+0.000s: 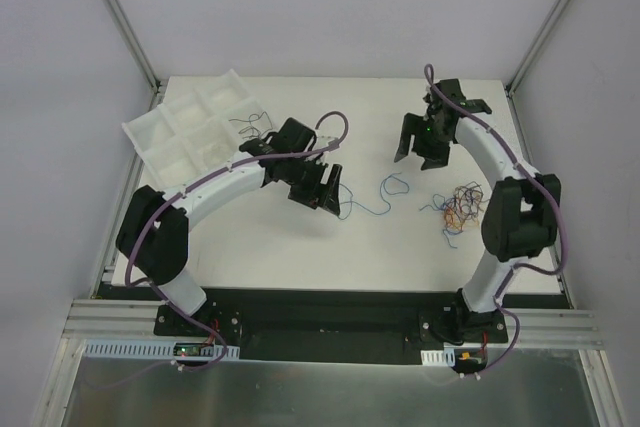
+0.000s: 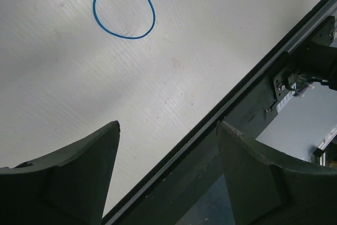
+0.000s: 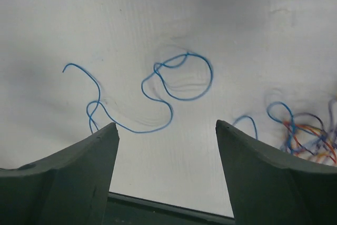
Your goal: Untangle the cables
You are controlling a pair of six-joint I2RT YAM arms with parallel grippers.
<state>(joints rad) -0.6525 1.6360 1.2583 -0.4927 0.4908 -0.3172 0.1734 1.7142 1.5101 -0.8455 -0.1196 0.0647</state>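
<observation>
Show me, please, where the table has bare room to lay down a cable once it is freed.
The widest bare stretch of the table runs along the near edge, in front of the blue cable. Another lies at the far middle, between the tray and the right gripper. It is crowded around the tangle beside the right arm.

Two grippers are counted: left gripper (image 1: 322,195) mid-frame, right gripper (image 1: 425,152) upper right. One white tray (image 1: 190,122) is logged, upper left. One blue cable (image 1: 392,189) is seen loose at centre, and one multicoloured tangle (image 1: 458,209) at right, its strands too knotted to be numbered.
</observation>
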